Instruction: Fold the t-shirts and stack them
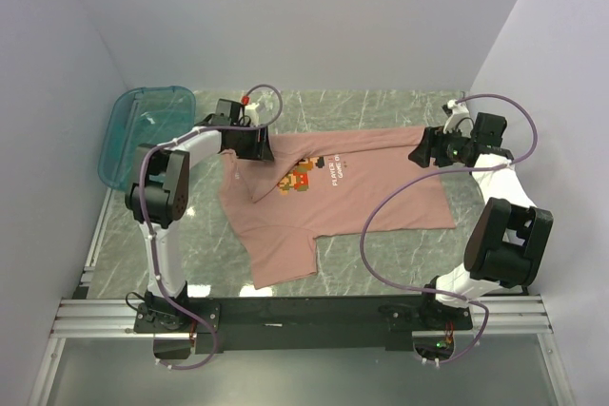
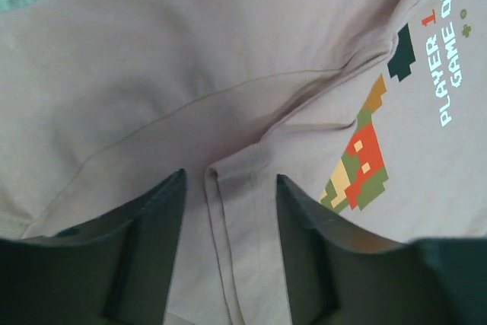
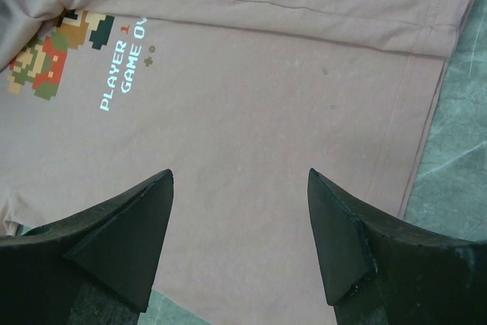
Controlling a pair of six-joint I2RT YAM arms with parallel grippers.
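Our left gripper (image 2: 230,180): black jaws apart, astride a stitched hem edge (image 2: 215,211) of the dusty salmon-pink cotton t-shirt (image 1: 319,221), cloth not pinched. The pixel-character print (image 2: 359,159) sits just past one finger.

Our right gripper (image 3: 240,176): jaws wide, empty, over plain shirt body. The stitched bottom hem (image 3: 422,112) lies beyond one finger, w/ green marble tabletop (image 3: 460,150) past that.

Shirt lies partly folded btwn both tools.

We judge it light, limp and not slippery. It'll sag & drag if lifted at one pt. Best hold: doubled hem/seam edges, all layers, both grippers together.
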